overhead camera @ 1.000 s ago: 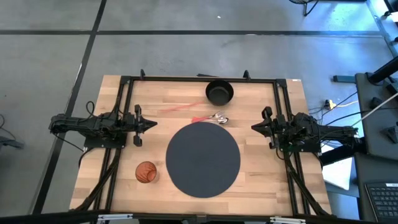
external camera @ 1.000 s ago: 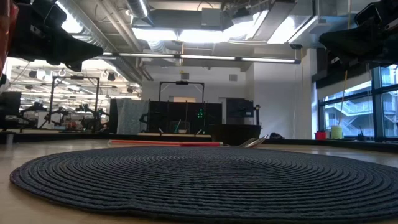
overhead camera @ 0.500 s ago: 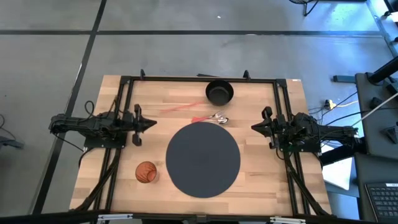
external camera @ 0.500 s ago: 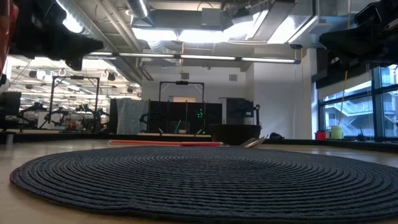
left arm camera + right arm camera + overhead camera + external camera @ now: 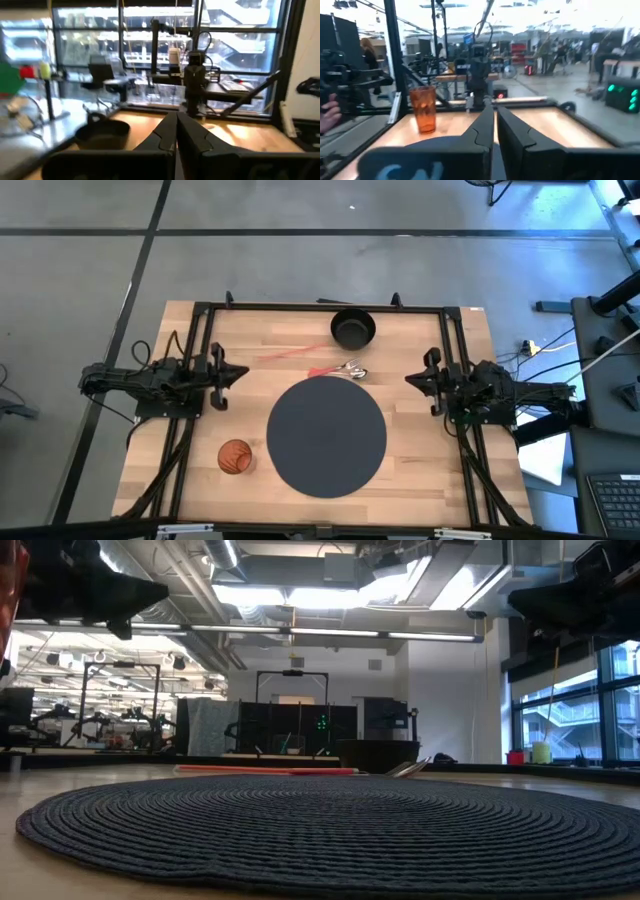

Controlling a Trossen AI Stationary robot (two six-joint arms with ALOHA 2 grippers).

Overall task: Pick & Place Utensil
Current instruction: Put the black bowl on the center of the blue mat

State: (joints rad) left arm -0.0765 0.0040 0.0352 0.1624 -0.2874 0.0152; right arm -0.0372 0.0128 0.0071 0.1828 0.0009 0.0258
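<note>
A metal utensil lies on the wooden table just beyond the far rim of the round dark mat; it also shows in the low view. A thin red stick lies to its left. A black bowl stands near the far edge. My left gripper hovers at the table's left, shut and empty; its shut fingers show in the left wrist view. My right gripper hovers at the table's right, shut and empty, and shows in the right wrist view.
An orange translucent cup stands near the front left, beside the mat; it also shows in the right wrist view. A black frame runs along the table's far edge and sides. Bare wood lies on both sides of the mat.
My left gripper has risen a little and shifted slightly toward the table's far edge, still shut. The utensil, bowl, cup and mat have stayed in place.
</note>
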